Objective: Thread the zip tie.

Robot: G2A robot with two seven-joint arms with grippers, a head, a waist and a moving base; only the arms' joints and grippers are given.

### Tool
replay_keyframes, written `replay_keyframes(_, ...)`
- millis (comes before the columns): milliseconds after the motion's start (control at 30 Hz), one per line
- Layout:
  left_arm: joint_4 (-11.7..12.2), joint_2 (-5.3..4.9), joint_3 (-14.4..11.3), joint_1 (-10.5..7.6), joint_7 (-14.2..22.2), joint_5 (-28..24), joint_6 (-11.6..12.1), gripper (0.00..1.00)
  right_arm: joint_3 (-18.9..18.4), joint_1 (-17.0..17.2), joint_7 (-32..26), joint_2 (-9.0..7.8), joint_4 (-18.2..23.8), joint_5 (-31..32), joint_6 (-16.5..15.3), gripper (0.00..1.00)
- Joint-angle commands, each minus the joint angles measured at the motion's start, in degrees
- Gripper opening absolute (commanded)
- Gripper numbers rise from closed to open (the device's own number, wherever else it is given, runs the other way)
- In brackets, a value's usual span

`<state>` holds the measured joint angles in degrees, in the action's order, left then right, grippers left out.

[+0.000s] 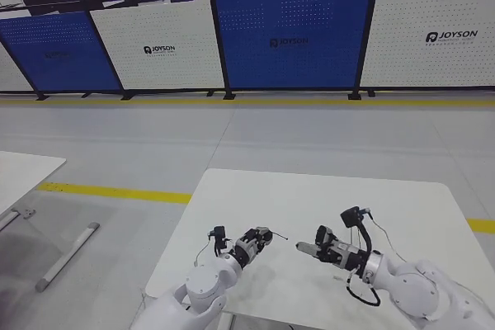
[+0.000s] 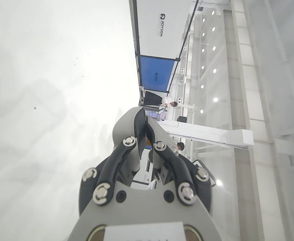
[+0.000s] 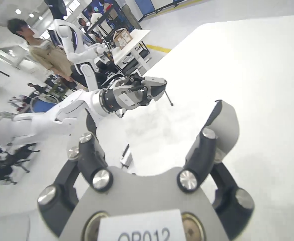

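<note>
Left gripper: the left gripper [image 1: 264,235] has its grey fingers pressed together, pinching a thin black plastic zip tie [image 3: 169,99], and it hangs well above the white flat-topped table [image 1: 330,198], close to the robot's edge of it.
Right gripper: the right gripper [image 1: 308,247] is spread wide with nothing in it. It sits over the same near part of the table and faces the left gripper across a short gap.
Zip tie: it's up off the table. Only a short free length pokes out past the fingertips towards the right gripper, ending in a small knob. I can't tell whether that knob is the head or just the tip.
How it handles: I'd say feather-light, springy rather than stiff, and smooth. It's likely to bend away or twist if it's nudged, and to slide in a loose pinch.
Where to hold: to my eye, flat across the strap and close behind the free end, so little of it can flop. Squeezing the tip itself would leave nothing to feed.
Task state: judging from here, the threading isn't done yet.
Risk: a slim strap and a small slot mean any slight misalignment could make it skate past.
</note>
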<state>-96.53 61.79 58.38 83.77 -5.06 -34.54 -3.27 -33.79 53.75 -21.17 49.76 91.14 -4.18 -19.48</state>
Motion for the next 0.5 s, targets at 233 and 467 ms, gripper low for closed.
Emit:
replay_keyframes(233, -1.3, 0.17, 0.0, 1.36, 0.4, 6.3, 3.2, 0.0, -1.4, -2.2, -24.9, 3.9, -13.8, -31.9, 0.0, 1.0)
replay_keyframes(467, -1.8, 0.38, -0.2, 1.51, -0.1, 6.8, 2.8, 0.0, -0.6, -3.1, -27.9, 5.16, -16.5, -35.7, 0.0, 1.0)
